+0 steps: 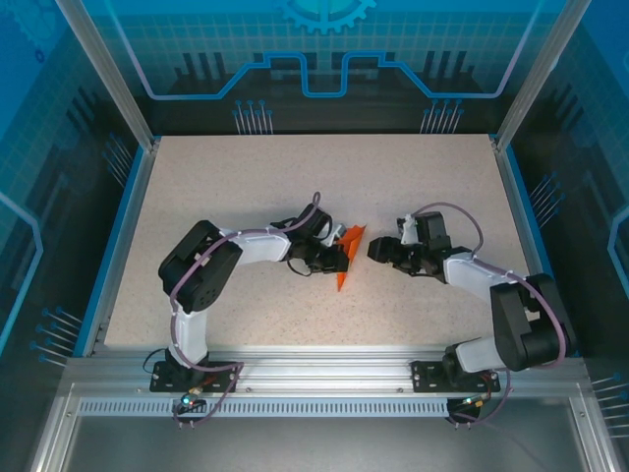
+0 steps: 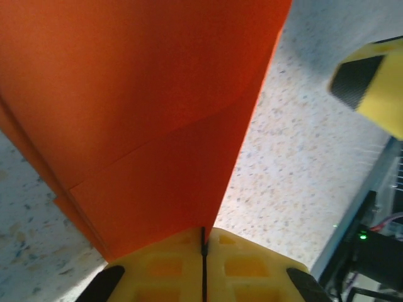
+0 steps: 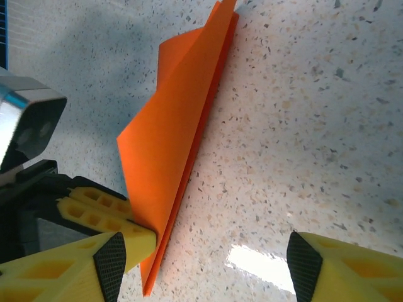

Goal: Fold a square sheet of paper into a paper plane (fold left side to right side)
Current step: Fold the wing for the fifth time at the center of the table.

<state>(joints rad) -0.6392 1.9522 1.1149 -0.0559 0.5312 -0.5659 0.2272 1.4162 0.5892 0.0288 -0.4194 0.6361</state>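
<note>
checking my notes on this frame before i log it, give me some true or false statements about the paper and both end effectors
1. The left end effector is shut on the folded orange paper. True.
2. The right end effector is gripping the paper too. False: its fingers are spread open and it is clear of the paper.
3. The paper lies as a flat, unfolded square. False: it is folded into a narrow pointed shape with layered edges.
4. The paper is held over a speckled table, between the two arms. True.
</note>
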